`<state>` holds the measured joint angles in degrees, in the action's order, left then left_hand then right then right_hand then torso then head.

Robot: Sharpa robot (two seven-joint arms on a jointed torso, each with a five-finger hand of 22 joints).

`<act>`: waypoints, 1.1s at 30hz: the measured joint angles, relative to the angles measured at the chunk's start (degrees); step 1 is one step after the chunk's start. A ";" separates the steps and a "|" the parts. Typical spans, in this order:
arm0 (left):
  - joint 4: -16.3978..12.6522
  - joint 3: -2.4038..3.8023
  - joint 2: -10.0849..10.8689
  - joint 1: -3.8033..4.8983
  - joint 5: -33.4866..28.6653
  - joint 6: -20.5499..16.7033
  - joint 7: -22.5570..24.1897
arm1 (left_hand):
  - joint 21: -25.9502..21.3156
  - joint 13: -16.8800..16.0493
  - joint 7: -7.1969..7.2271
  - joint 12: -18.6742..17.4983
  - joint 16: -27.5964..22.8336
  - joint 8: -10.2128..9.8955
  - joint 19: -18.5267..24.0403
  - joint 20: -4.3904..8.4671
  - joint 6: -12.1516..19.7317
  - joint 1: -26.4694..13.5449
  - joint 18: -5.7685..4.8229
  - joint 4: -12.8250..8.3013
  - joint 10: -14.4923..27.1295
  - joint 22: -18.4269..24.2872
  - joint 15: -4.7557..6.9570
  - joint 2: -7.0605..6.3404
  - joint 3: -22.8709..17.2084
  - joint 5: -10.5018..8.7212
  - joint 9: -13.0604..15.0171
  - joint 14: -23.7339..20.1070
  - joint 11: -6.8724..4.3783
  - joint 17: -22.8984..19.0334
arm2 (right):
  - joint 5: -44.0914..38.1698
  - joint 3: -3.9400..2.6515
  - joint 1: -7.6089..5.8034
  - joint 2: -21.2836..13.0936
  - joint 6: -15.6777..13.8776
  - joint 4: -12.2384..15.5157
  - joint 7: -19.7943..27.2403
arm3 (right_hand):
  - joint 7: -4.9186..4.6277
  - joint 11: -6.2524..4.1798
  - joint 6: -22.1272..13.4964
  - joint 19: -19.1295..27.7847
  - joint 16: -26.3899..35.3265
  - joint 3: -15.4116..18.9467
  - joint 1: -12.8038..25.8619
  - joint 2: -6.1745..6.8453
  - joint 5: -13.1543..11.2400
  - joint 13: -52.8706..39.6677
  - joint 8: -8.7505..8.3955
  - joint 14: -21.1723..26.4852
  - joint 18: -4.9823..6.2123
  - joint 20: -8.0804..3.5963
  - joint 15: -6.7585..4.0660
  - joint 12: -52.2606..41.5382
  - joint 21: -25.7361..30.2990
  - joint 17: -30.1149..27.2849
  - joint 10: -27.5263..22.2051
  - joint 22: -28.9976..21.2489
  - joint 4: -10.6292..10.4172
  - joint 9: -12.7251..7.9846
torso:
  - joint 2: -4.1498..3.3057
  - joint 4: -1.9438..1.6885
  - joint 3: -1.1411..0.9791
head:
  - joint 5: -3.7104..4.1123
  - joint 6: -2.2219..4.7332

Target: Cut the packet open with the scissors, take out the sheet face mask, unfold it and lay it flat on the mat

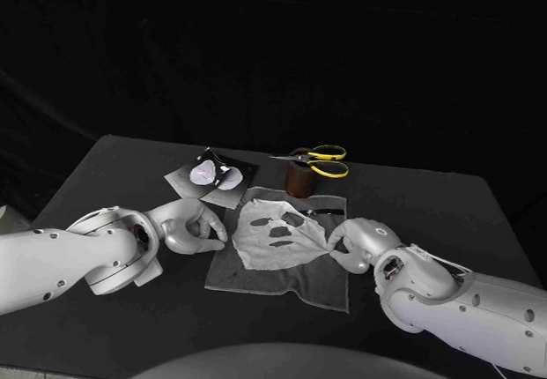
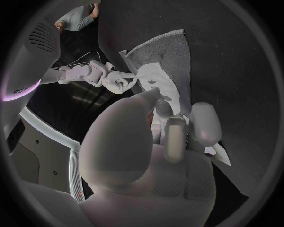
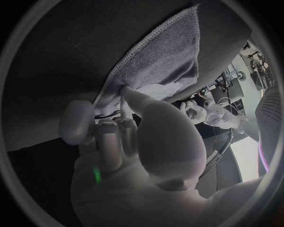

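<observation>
The sheet mask (image 1: 280,234) is out of its wrapper and opened up, spread face-up over the grey mat (image 1: 285,283) with eye and mouth holes showing. It seems held by your right hand alone. The left robot hand (image 1: 192,227) has its thumb and fingers parted just short of the mask's near-left edge. The right robot hand (image 1: 354,238) pinches the opposite edge, where the sheet comes to a pulled point.

You look to be about to grip the mask's left edge, so close on it gently. Once it is held, lower both edges together until they touch the mat, keeping only light tension: the wet sheet will likely cling and tear if stretched. Check that the mask's lower edge sits inside the mat's border before you let go. Then part the fingers wide and lift straight up, so nothing drags or folds over.

The opened packet (image 1: 208,176) lies on the surface (image 1: 122,169) just beyond the mat's far-left corner. The scissors (image 1: 319,160) rest over a brown holder (image 1: 302,186) behind it, both well clear of your retreat.
</observation>
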<state>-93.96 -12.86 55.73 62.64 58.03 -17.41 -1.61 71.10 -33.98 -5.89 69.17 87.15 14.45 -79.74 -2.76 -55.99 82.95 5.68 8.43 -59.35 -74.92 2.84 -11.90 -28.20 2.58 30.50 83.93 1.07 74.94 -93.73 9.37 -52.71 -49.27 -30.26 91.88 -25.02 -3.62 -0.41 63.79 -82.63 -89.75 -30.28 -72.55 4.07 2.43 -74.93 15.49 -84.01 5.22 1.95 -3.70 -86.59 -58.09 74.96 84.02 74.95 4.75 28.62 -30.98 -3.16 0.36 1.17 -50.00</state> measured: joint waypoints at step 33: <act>3.78 0.02 -5.77 0.01 8.18 3.08 4.21 | -0.82 -2.27 -0.23 -1.05 -0.64 -4.22 1.04 -0.61 3.28 -0.97 -0.01 -0.50 0.04 -0.05 -0.41 3.64 -8.83 0.00 -3.53 0.00 0.05 0.00 | 10.98 0.11 -0.34 -4.30 -6.36 5.83 12.07 | -4.21 3.20 -8.96 2.46 1.47 0.46 -1.37 -1.53 2.13 -0.13 -6.08 0.10 0.94 2.60 2.38 6.19 8.69 0.00 0.12 0.00 -4.90 -3.62 | 0.03 0.06 -0.02 | -0.04 0.00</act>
<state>-90.18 -12.84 49.96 62.65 66.21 -14.33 2.60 70.28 -36.25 -6.12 68.12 86.51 10.23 -78.71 -3.37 -52.71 81.98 5.68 7.94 -59.31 -74.97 2.43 -8.26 -37.03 2.58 26.97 83.93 1.12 74.94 -82.76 9.48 -53.05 -53.57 -36.62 97.71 -12.95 -7.83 2.79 54.82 -80.17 -88.27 -29.82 -73.92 2.54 4.56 -75.05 9.41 -83.91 6.16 4.55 -1.32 -80.40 -49.40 74.96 84.15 74.95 -0.15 24.99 -30.95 -3.10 0.34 1.13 -50.00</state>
